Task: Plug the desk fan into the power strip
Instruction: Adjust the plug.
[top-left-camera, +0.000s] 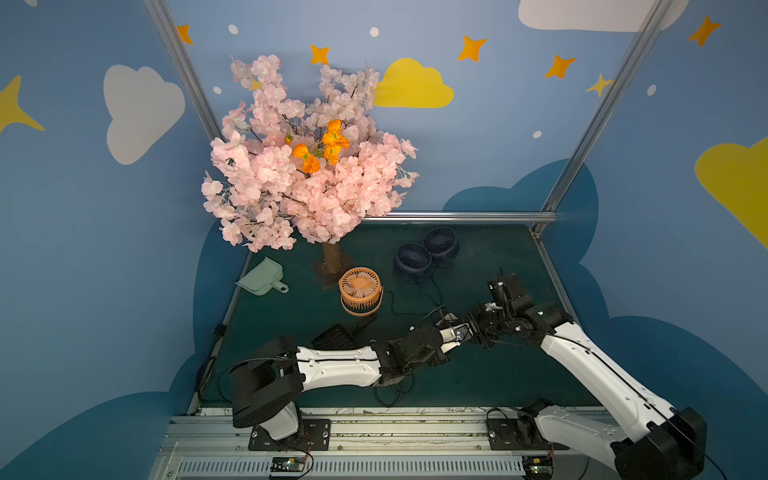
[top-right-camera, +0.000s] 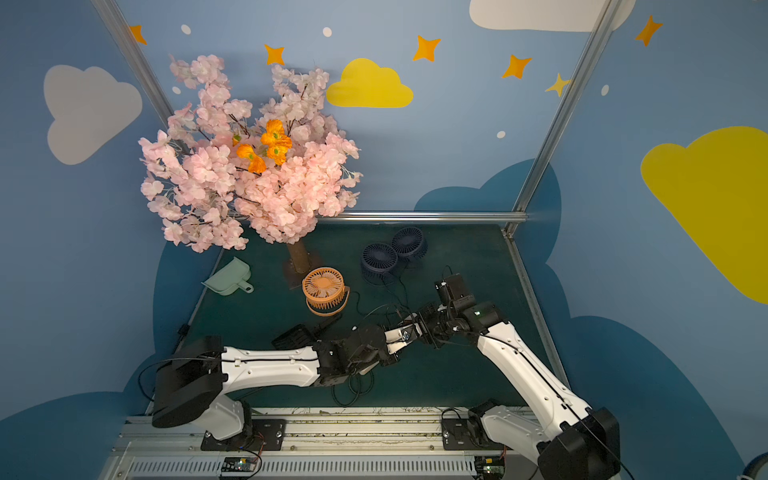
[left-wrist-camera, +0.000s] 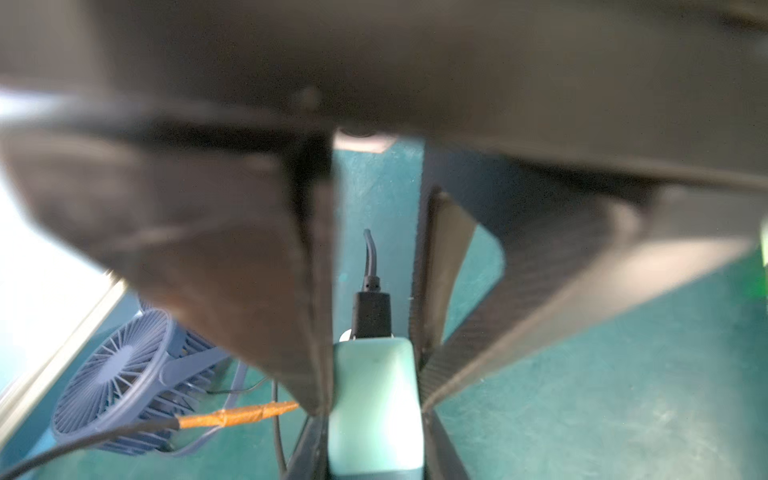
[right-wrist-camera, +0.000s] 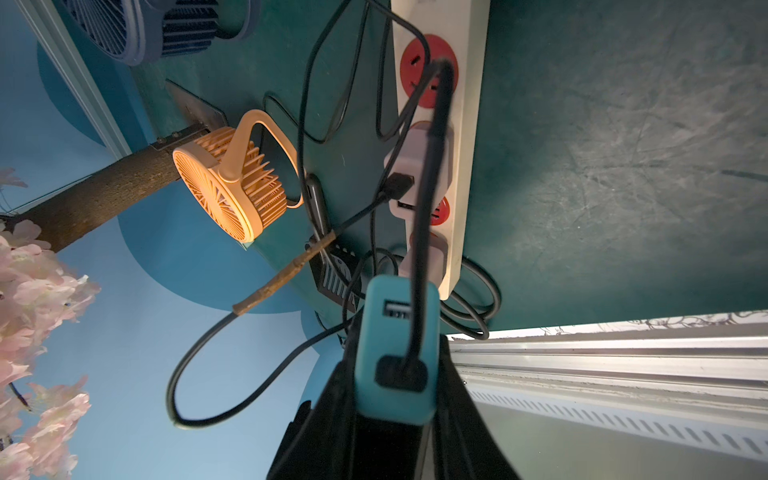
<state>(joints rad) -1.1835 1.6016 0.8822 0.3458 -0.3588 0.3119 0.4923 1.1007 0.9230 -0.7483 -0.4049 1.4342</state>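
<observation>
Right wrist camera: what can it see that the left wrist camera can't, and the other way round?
Only the right wrist view shows the power strip with its red sockets, the white adapters plugged into it, the orange fan and the tree trunk. Only the left wrist view shows the left jaws closed against the sides of the charger block. Both show that blue-green block with a black cable plugged in, the orange-taped cable, the blue fans and the green mat.
</observation>
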